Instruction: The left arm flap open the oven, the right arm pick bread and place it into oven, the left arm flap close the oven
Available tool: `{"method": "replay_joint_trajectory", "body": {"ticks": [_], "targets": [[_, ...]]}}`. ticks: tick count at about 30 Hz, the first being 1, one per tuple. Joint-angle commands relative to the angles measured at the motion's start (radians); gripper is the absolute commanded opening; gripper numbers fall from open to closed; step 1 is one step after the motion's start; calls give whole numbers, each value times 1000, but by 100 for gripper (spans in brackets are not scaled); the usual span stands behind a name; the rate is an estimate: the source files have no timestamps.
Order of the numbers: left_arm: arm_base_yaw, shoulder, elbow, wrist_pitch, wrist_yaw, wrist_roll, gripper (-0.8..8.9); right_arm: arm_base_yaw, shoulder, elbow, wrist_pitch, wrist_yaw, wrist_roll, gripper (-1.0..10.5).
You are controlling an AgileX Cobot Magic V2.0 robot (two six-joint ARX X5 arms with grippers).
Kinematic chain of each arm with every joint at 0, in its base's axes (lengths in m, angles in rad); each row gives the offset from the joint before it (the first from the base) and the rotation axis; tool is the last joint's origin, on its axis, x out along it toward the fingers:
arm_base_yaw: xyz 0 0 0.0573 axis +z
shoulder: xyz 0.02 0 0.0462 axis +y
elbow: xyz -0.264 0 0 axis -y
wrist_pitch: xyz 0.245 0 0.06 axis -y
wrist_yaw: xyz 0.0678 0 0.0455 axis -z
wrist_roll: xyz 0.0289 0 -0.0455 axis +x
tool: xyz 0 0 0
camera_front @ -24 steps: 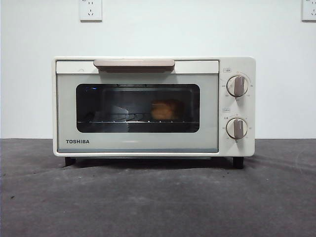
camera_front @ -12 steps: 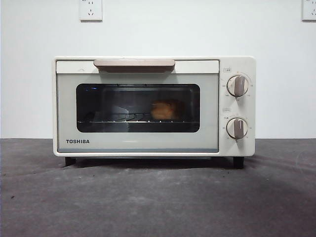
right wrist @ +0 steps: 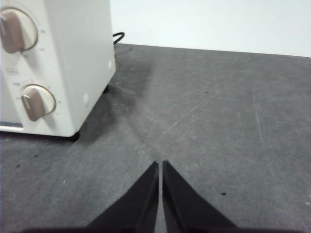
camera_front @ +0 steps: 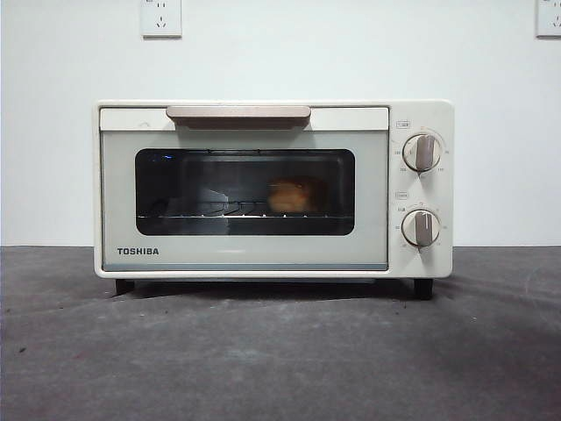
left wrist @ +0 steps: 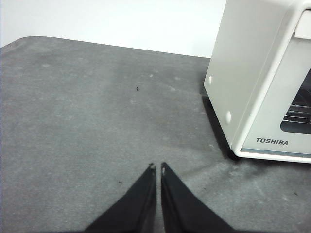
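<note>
Closed oven with the loaf inside; both arms drawn back from it.

We see the cream-white boxy TOSHIBA toaster oven point(camera_front: 272, 189) standing on the dark grey table point(camera_front: 280, 351), its door shut under the beige bar handle point(camera_front: 238, 113). Through the dark glass window we make out the small golden-orange lumpy bread point(camera_front: 292, 196) resting on the wire rack point(camera_front: 219, 212), right of the window's middle. Two beige knobs point(camera_front: 422, 152) sit one above the other on the right panel. The left hand point(left wrist: 158, 167) hangs over bare table beside the oven's side wall, its black jaws nearly touching and holding nothing. The right hand point(right wrist: 160, 164) hangs likewise near the knob side, jaws pressed narrow and holding nothing.
</note>
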Motion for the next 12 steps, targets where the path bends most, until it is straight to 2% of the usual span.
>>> {"method": "replay_joint_trajectory", "body": {"ticks": [1,12], "targets": [[-1,-1,-20,-6,-5,8,25,-9,-3,-7,-12,-2,-4,8],[-1,-1,-20,-7,-5,8,25,-27,-3,-7,12,-1,-4,8]]}}
